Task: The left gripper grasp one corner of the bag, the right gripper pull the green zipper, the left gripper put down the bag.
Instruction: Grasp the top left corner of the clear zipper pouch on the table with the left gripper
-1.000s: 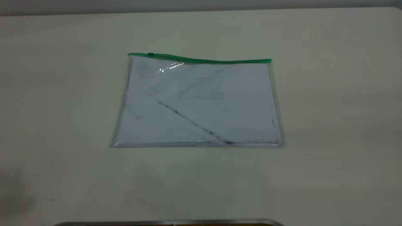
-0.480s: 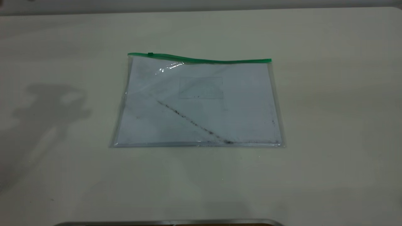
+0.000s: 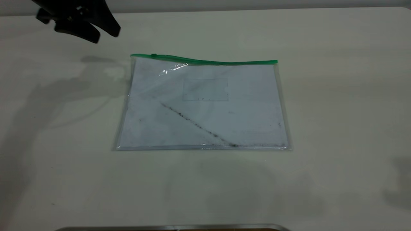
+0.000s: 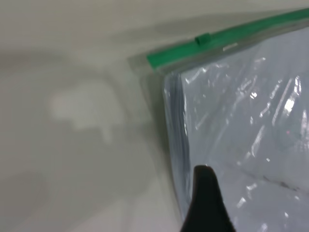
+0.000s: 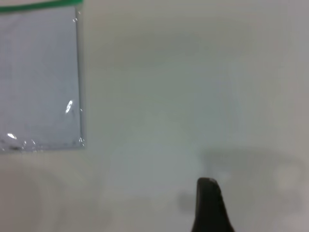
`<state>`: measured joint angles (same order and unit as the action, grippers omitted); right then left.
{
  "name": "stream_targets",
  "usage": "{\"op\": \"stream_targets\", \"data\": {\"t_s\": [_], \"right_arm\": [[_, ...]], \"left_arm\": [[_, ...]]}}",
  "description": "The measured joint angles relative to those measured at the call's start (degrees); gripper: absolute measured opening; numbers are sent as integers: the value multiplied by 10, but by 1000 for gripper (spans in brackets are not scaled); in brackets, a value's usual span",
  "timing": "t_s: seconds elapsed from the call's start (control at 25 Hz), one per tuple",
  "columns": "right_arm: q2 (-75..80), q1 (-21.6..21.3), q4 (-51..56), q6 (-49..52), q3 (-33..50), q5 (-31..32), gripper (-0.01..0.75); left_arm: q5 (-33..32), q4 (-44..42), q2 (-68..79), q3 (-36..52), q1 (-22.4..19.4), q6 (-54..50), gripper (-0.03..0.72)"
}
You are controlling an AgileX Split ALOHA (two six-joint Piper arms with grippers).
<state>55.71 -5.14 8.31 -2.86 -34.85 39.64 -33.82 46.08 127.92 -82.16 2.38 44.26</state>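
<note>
Step 1, approach. Left gripper [image 3: 96, 32] hovers above the table [image 3: 48, 144], just off the bag's [image 3: 205, 106] far-left corner, not touching; jaws look spread. Bag lies flat mid-table, green zipper [image 3: 205, 60] along the far edge, slider tab [image 3: 154, 55] near that same corner. Next move, I'd judge: descend and pinch the corner film, clear of the slider. Right gripper [image 5: 208, 205] is off beyond the bag's right side; its jaws are open.

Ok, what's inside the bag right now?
White paper fills the clear bag, seen through the plastic. The sheet count cannot be read, and anything under the paper is hidden.
</note>
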Motion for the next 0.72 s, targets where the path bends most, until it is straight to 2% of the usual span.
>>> {"op": "stream_targets", "data": {"t_s": [0.28,0.56,0.72], "right_arm": [[73,0,1,-10,-29,-17,539],[86,0,1,-13,-29,-19,539],[86,0,1,-13,-29,-21,539]], "left_arm": [[-9,37,71,-47,0,49,589],[-14,112,133,-84,0,133,589],[-14,126,158,-97,0,152,589]]}}
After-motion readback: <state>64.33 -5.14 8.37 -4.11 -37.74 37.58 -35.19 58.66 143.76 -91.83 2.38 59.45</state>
